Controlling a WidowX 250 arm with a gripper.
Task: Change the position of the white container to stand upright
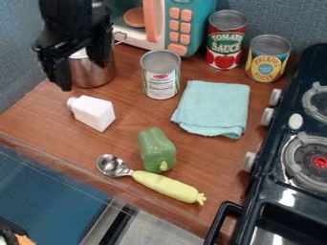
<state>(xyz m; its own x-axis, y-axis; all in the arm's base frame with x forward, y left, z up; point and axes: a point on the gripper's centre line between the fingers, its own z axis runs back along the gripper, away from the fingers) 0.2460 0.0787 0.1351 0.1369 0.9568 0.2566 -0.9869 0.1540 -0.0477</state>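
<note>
Counter [38, 119]: brown, wood-look surface; blue-grey wall [19, 72] behind.
White container [92, 112]: lies on its side on the left part of the counter; cap [70, 104] points to the upper left of the view, base to the lower right.
Gripper [81, 75]: released; fingers spread apart, nothing held; positioned beyond the container, at the upper left.
Step in hand: grasp the container, then rotate it onto its base.
Grasp: align the fingers across the narrow width of the body, close to the cap end; close evenly. A grip near the base probably hampers the turn.
Rotation: raise the cap end while the base edge pivots on the counter, or lift slightly and turn in the air. Lower until the base sits flat; release only then.
Caution: smooth sides may slip; a tilted release may let the container topple.
Metal pot [96, 74]: just behind the gripper; avoid striking it on approach.
Silver-topped can [160, 79]: right of the container; leave turning room.
Green pepper [155, 149]: nearer the front; spoon [167, 185] beside it.
Cloth [212, 107]: folded, right of the can.
Rear items: toy microwave [181, 26], tomato can [225, 42], pineapple can [267, 58].
Stove [281, 196]: right edge.
</note>
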